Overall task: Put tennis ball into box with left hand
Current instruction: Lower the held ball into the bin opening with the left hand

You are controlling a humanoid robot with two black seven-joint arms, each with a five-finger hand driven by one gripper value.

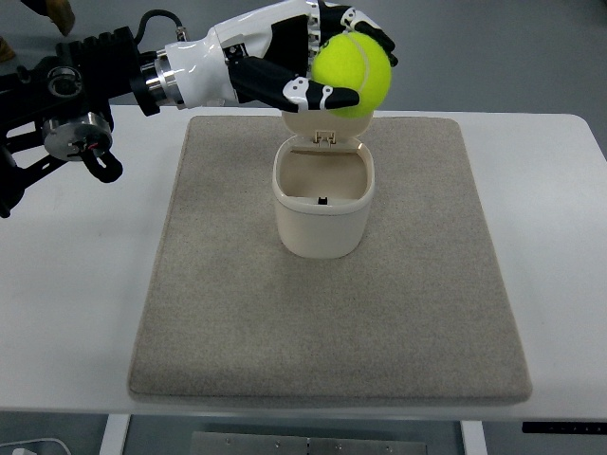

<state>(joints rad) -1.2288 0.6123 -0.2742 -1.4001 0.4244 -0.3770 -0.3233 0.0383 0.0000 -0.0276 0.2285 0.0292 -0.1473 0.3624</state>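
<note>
Arm: the left arm reaches in from the left edge, level along the far side of the desk (76, 284).
Robot hand: the left robot hand (303, 62) is clamped around the tennis ball (353, 76), thumb under, fingers over the top.
Ball: held in the air, just behind the open cream box (322, 204) on the grey mat (332, 322).
Hidden: the ball covers most of the box's raised lid; the ball's far side is behind the fingers.

White table (57, 313) under grey mat (237, 332)
</note>
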